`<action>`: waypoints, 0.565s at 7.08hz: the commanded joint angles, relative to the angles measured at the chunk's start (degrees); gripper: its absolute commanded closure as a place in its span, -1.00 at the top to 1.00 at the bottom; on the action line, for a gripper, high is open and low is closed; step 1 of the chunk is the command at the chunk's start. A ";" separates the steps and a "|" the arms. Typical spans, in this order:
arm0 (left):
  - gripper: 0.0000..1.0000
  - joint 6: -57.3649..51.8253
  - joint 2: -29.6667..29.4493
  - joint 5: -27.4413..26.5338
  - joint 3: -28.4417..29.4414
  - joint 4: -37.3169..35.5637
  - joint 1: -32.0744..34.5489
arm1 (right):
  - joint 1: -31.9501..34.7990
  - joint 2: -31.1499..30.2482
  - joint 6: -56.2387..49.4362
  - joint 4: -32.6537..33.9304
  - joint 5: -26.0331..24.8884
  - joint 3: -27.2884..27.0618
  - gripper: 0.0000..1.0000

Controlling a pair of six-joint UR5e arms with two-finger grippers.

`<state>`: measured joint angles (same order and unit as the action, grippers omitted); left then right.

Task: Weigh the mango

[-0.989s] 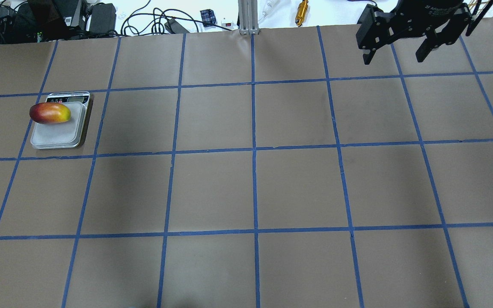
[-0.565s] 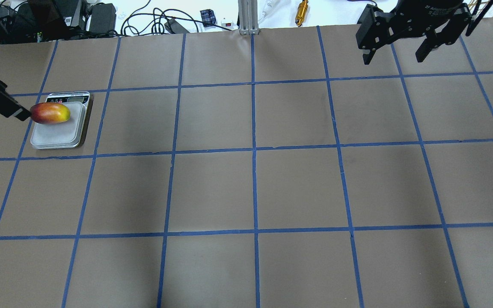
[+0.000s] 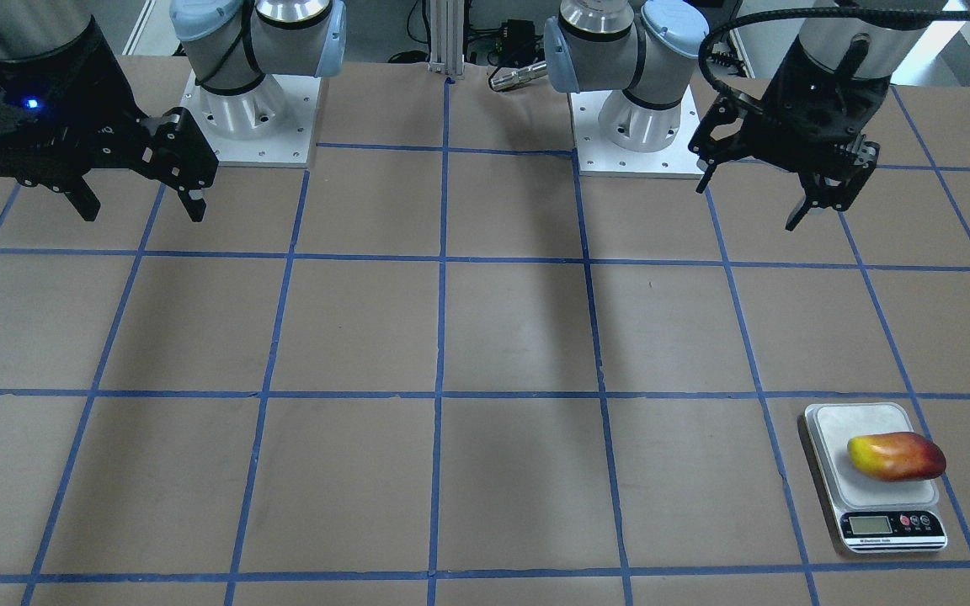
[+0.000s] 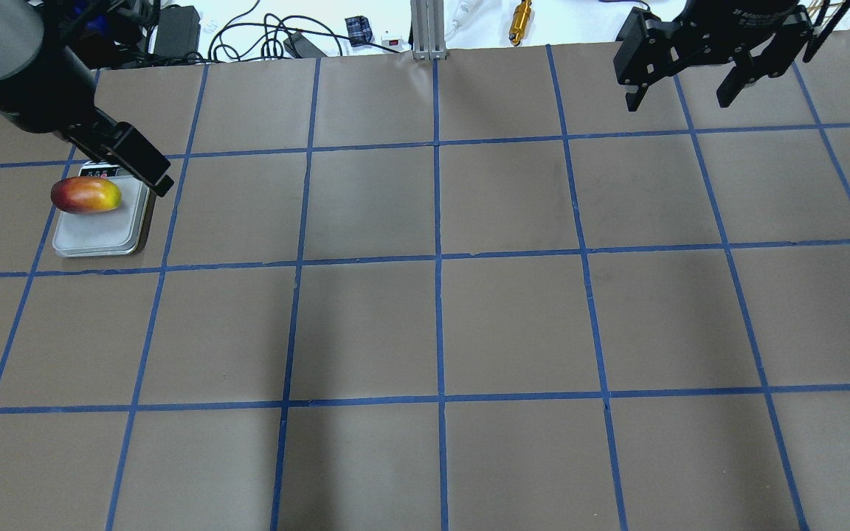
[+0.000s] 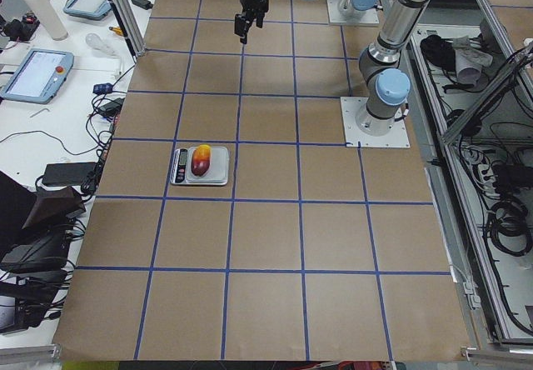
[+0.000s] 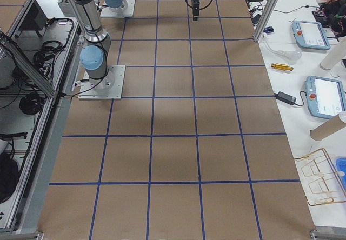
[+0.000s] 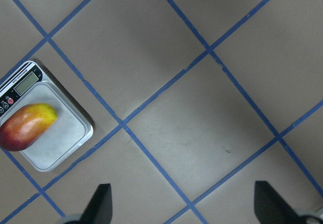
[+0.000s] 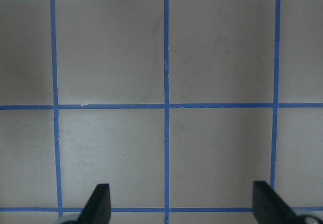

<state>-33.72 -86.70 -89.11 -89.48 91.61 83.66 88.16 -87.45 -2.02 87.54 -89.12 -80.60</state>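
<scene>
The mango [image 4: 86,195], red at one end and yellow at the other, lies on its side on the back part of the kitchen scale [image 4: 100,237] at the table's far left. It also shows in the front view [image 3: 896,456] and the left wrist view [image 7: 28,126], resting on the scale [image 3: 834,433]. My left gripper [image 3: 750,202] is open and empty, raised high and well apart from the mango; its fingers [image 7: 103,204] frame bare table. My right gripper [image 4: 679,99] is open and empty, raised over the far right of the table.
The brown table carries a blue tape grid. Cables, power adapters and a brass cylinder [image 4: 521,21] lie beyond the far edge, beside an aluminium post [image 4: 425,29]. Both arm bases [image 3: 241,109] stand at the robot's side.
My left arm has swung in from the overhead view's left edge, and its finger now overlaps the scale's display. The mango stays on the scale. The right arm has not moved.
</scene>
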 commanded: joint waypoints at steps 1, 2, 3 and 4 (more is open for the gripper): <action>1.00 13.80 -0.57 -0.01 -0.08 0.32 5.70 | 0.00 0.08 0.00 0.00 0.00 0.00 1.00; 1.00 21.17 -1.10 -0.09 0.35 0.15 7.55 | 0.00 0.00 0.00 0.00 0.00 0.00 1.00; 1.00 28.64 -1.36 -0.09 0.70 -0.38 7.83 | 0.00 0.00 0.00 0.00 0.00 0.00 1.00; 1.00 32.28 -1.63 -0.09 0.71 -0.91 7.92 | 0.00 0.00 0.00 0.00 0.00 0.00 1.00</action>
<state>-7.82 -87.95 -89.20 -88.94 91.29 91.05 88.15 -87.43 -2.02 87.54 -89.12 -80.60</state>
